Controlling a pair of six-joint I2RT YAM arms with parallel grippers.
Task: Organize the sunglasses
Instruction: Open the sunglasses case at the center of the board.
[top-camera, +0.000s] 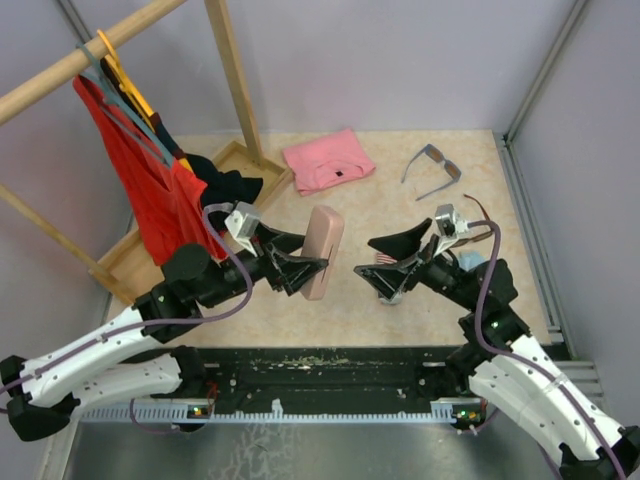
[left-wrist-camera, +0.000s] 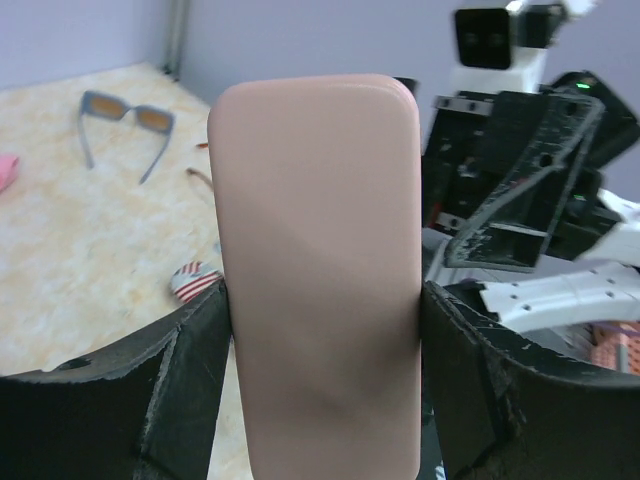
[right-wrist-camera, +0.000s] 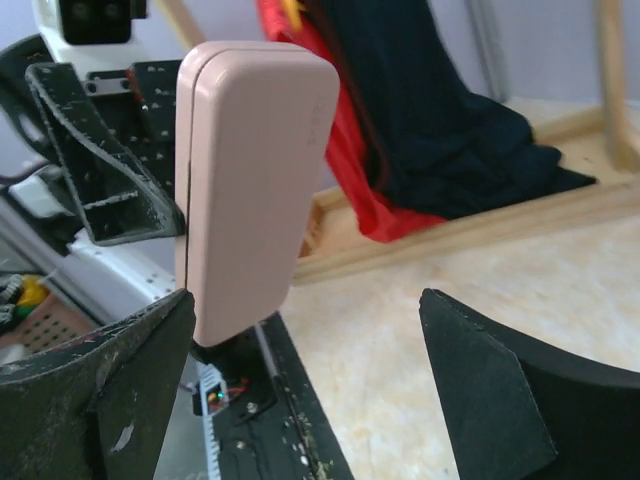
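The pink case (left-wrist-camera: 318, 270) fills the middle of the left wrist view, and its lower end runs off the bottom edge. Behind it, a striped corner of the flag-patterned case (left-wrist-camera: 193, 280) and one thin temple of the brown sunglasses (left-wrist-camera: 203, 183) show. From above, the right arm (top-camera: 480, 300) covers most of a light blue cloth (top-camera: 470, 260).

closed pink case (top-camera: 322, 250); folded pink cloth (top-camera: 328, 160) (perhaps a shirt) near wooden rack (top-camera: 232, 75)
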